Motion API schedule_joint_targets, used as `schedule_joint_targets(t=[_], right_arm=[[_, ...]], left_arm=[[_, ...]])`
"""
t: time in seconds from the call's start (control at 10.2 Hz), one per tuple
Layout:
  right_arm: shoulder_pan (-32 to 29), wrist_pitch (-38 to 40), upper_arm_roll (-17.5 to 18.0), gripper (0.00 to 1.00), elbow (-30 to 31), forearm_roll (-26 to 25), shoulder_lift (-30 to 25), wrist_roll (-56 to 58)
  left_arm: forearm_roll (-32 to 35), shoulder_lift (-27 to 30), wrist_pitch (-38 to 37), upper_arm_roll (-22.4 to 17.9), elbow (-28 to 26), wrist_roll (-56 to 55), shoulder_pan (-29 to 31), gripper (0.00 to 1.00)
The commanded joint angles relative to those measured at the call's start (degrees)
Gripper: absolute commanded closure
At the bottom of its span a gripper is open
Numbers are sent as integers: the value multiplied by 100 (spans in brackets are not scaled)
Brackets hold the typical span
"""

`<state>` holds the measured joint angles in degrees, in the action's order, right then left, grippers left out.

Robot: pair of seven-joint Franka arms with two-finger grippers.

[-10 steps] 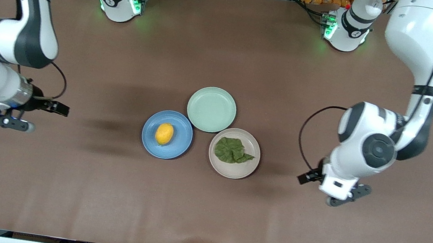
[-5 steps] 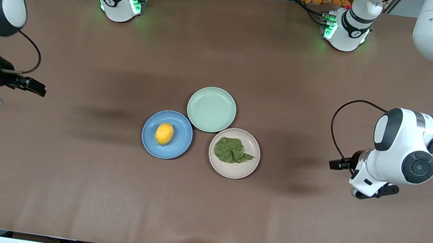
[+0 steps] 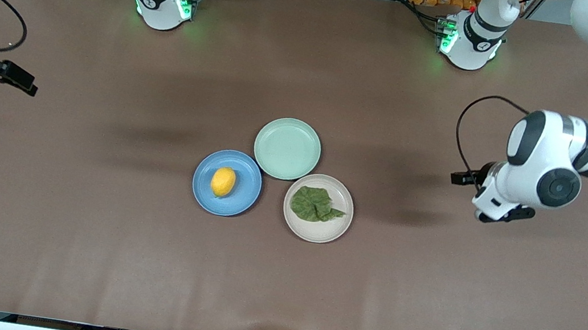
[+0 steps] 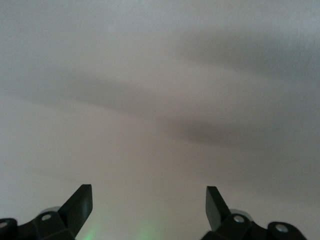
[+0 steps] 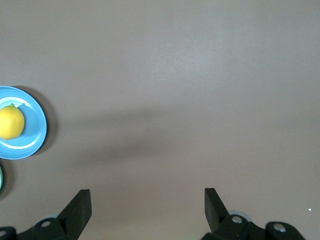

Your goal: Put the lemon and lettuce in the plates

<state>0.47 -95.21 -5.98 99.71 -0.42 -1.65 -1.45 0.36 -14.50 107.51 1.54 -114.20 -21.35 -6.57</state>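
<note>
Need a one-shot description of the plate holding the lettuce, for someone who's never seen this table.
Mid-table sits a tight cluster of three round plates. The beige-pinkish plate is the one toward the left arm's end, nearer the front camera than the bare mint-green plate. It alone carries the crinkled dark green lettuce; the blue plate beside it holds the lemon.

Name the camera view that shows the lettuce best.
The front view: the whole lettuce shows there, lying flat in the beige plate, unobstructed. The right wrist view shows only the lemon in the blue plate, no lettuce. The left wrist view shows only bare table.
</note>
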Motion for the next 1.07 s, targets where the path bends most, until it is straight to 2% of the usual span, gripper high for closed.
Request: schedule_joint_targets(t=[0.0, 0.2, 0.59, 0.78, 0.98], right_arm=[[-74, 256, 62, 0, -109, -37, -247, 13], [-56, 661, 71, 0, -539, -37, -257, -5], [-39, 1057, 97, 0, -778, -28, -335, -5], [-21, 1057, 133, 0, -786, -28, -423, 4], [-21, 1057, 150, 0, -795, -19, -476, 82]], left_arm=[[34, 876, 156, 75, -630, 148, 129, 0], [60, 1132, 191, 83, -307, 192, 138, 0], [113, 1151, 191, 110, 1133, 832, 270, 0], [131, 1422, -306, 127, 1469, 1270, 270, 0], [113, 1415, -1316, 136, 2257, 1641, 270, 0]])
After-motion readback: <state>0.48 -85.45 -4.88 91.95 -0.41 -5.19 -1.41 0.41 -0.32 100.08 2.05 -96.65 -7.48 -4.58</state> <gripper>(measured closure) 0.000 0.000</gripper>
